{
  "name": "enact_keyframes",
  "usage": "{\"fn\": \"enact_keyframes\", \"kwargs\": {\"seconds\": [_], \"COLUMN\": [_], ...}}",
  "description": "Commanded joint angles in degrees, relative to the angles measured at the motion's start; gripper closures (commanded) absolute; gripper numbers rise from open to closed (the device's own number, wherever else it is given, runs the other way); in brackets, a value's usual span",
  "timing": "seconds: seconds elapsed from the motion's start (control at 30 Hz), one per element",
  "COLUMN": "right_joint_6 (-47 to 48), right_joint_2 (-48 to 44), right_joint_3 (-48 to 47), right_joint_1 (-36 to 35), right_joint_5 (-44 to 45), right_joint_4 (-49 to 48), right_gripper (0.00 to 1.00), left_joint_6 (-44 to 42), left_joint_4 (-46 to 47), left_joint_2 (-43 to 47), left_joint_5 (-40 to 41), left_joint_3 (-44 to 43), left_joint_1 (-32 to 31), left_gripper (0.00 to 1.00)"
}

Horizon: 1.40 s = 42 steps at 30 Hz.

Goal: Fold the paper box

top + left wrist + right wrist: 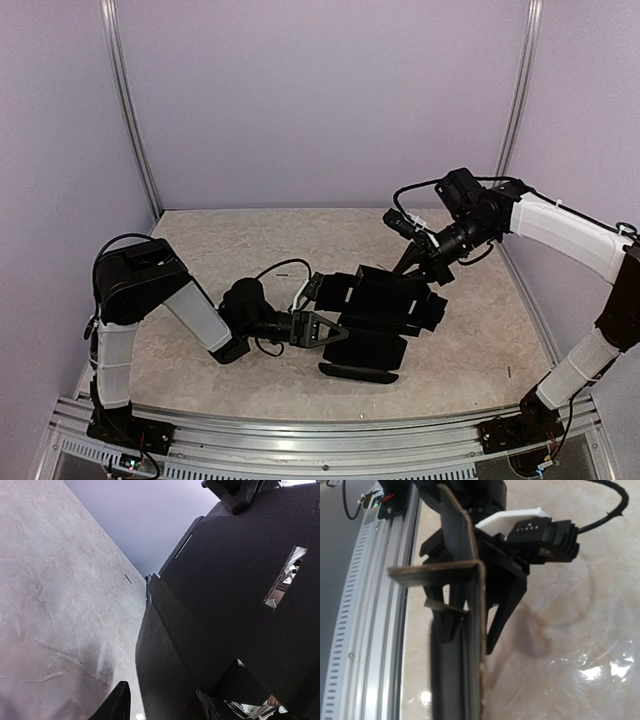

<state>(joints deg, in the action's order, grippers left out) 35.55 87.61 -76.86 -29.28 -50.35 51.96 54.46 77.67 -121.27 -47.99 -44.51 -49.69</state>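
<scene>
A matte black, thin cardboard paper box (385,305) sits mid-table (200,250), partly folded. Flaps splay sideways; one panel shows a slot.

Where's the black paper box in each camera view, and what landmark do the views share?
Top external: paper box lies just right of centre.
Left wrist: paper box fills the right half.
Right wrist: paper box seen edge-on, left of centre.
Shared landmark: the marbled table.
</scene>
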Motion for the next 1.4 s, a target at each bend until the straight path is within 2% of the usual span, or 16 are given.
{"fn": "enact_keyframes", "kwargs": {"seconds": [0.0, 0.2, 0.37, 0.53, 0.63, 0.73, 1.07, 1.37], "right_joint_6": [-1.5, -0.8, -0.6, -0.7, -0.4, -0.4, -0.4, -0.7], "right_joint_2": [-1.4, -0.8, -1.4, -1.4, -1.4, -1.6, -1.8, -2.3], "right_joint_3": [-0.2, 0.7, 0.6, 1.6, 1.9, 2.5, 3.3, 4.7], "right_joint_1": [0.1, 0.3, 1.0, 1.2, 1.2, 1.2, 1.2, 1.2], "right_joint_5": [-5.8, -5.5, -5.2, -5.1, -5.0, -4.5, -5.3, -4.9], "right_joint_4": [-3.9, -3.7, -4.1, -4.9, -5.0, -5.3, -5.7, -6.6], "right_gripper": [1.0, 1.0, 1.0, 1.0, 1.0, 1.0, 1.0, 1.0], "left_joint_6": [-0.7, -1.4, -4.9, -9.4, -9.5, -7.8, -6.0, -5.9], "left_joint_4": [14.9, 17.2, 17.0, 12.3, 12.1, 16.8, 17.2, 17.2], "left_joint_2": [0.6, 2.2, 7.1, 13.2, 15.0, 15.0, 12.0, 10.7], "left_joint_5": [1.5, 3.8, 6.6, 7.4, 11.2, 16.1, 19.8, 18.4], "left_joint_3": [2.1, 4.2, 11.5, 16.0, 17.9, 19.6, 12.4, 9.9], "left_joint_1": [-0.7, -0.7, -0.5, -0.5, -0.6, -0.2, -0.6, -2.4], "left_gripper": [0.56, 0.56, 0.51, 0.47, 0.47, 0.47, 0.46, 0.45]}}
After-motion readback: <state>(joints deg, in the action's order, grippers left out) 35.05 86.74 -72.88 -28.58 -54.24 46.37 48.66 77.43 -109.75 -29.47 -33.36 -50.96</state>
